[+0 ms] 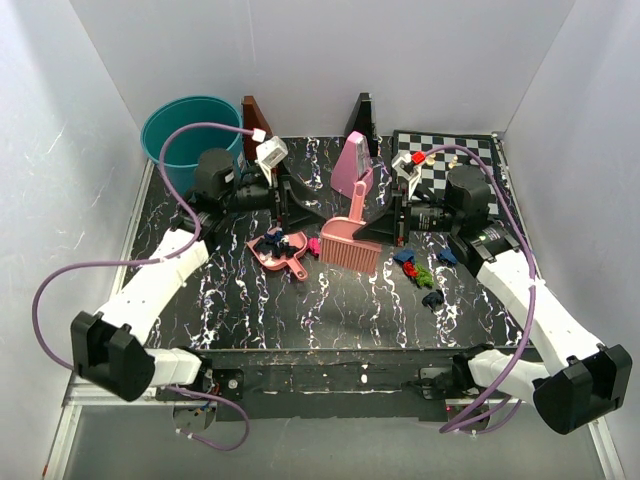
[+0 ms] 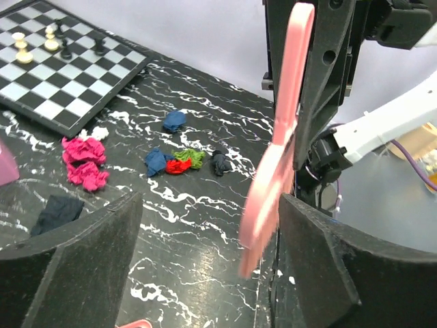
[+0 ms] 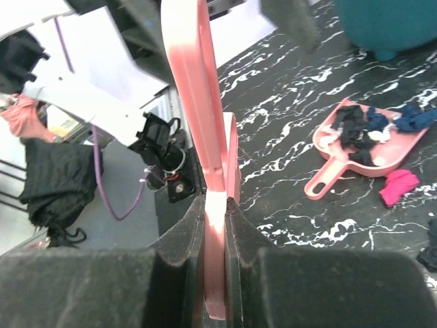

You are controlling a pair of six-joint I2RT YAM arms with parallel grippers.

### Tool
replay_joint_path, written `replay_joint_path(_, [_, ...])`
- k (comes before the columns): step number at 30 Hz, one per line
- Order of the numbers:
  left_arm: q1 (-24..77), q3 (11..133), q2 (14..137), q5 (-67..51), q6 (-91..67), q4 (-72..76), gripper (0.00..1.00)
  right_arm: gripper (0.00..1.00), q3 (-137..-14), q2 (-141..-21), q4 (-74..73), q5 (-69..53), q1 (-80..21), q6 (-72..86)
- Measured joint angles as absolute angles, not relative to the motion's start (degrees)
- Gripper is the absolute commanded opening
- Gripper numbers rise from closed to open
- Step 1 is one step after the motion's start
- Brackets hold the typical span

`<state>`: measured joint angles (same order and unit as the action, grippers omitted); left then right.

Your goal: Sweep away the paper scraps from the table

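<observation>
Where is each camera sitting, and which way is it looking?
Top camera: high behind the arms, looking down on the table; the left arm and right arm both show.
Left wrist camera: on the left arm, looking across the paper scraps to the chessboard; the open left gripper shows at the bottom.
Right wrist camera: on the right arm, looking along the brush toward the dustpan and bucket; the right gripper pinches the brush.
Shared: both wrist cameras see the brush.
</observation>
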<state>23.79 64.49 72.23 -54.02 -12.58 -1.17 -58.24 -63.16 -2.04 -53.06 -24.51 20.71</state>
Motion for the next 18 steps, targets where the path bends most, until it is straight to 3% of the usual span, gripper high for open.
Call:
replay_joint_path(3, [23.8,67.7,75.9,-57.6,-12.1,-0.8,0.58,0.01,-58.4,-63.2,-2.0,-56.3,-24.5,21.6])
replay_joint_path(13, [23.9,68.9,77.7,-65.0,-12.0,-0.3,0.59,0.01,-59.5,-65.3,0.2,-57.5,-24.5,23.4])
replay_joint_path(16, [23.9,68.8,77.2,-66.6,-12.1,-0.2,0.50,0.01,-60.5,-67.3,1.6,-57.4,-24.5,23.9])
replay_joint_path(18, [24.0,68.8,76.9,-67.5,-12.5,0.0,0.38,0.01,-60.7,-68.4,2.9,-57.4,-24.5,24.4])
